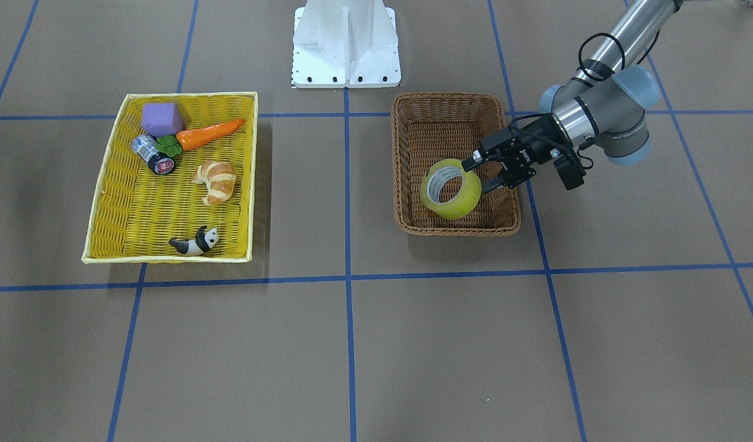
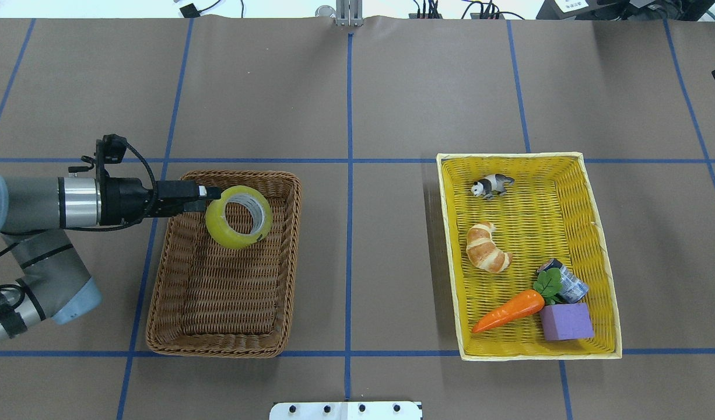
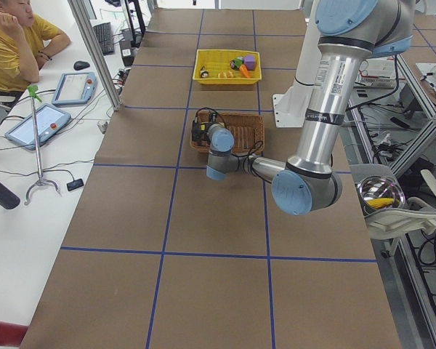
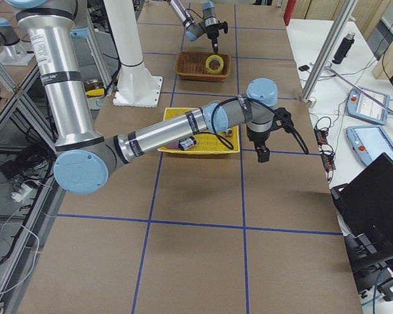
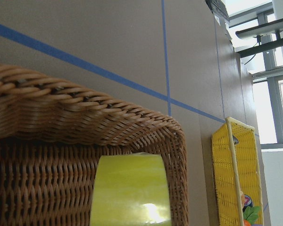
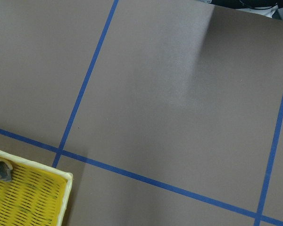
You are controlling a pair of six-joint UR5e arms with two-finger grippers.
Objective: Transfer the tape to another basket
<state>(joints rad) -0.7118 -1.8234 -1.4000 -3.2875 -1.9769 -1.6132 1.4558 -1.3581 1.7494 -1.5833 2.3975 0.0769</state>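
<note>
The tape (image 1: 451, 188), a yellowish roll with a grey-white core, sits tilted in the operator-side end of the brown wicker basket (image 1: 456, 97). My left gripper (image 1: 478, 176) reaches in over the basket's side and is open at the roll's edge. In the overhead view the left gripper (image 2: 211, 195) is at the tape (image 2: 239, 217) near the basket's (image 2: 159, 338) far end. The left wrist view shows the tape (image 5: 129, 188) close up against the basket wall (image 5: 61, 117). My right gripper (image 4: 262, 156) shows only in the exterior right view, beyond the yellow tray; it is open.
The yellow woven tray (image 1: 167, 258) holds a purple block (image 1: 161, 118), a carrot (image 1: 209, 134), a black-and-silver cylinder (image 1: 153, 154), a croissant (image 1: 216, 181) and a panda figure (image 1: 195, 242). The robot's white base (image 1: 346, 43) stands between the two containers.
</note>
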